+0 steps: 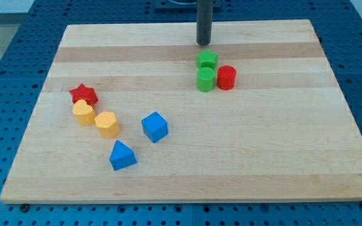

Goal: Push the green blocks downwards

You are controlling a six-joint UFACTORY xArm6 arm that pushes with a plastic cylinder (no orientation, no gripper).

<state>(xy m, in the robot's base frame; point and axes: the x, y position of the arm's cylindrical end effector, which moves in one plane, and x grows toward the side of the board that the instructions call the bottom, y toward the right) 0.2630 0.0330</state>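
red star (pixel 83 94), two yellow blocks (pixel 95 118), blue cube (pixel 154 127) sit far down-left of my tip (pixel 203 43). no fingers here, just a bare rod. green star (pixel 207 60) just below my tip, green cylinder (pixel 205 80) below that, red cylinder (pixel 226 77) just to its right. push straight down, centred, avoid red.

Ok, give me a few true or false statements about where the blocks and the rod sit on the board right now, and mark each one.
1. My tip sits above the green blocks in the view. True.
2. The upper green block and lower green block lie far apart. False: they sit right against each other.
3. The red cylinder is at the lower green block's right. True.
4. The red star is beside the green blocks. False: it is at the view's left, by the yellow blocks.
5. My tip touches a blue block. False.
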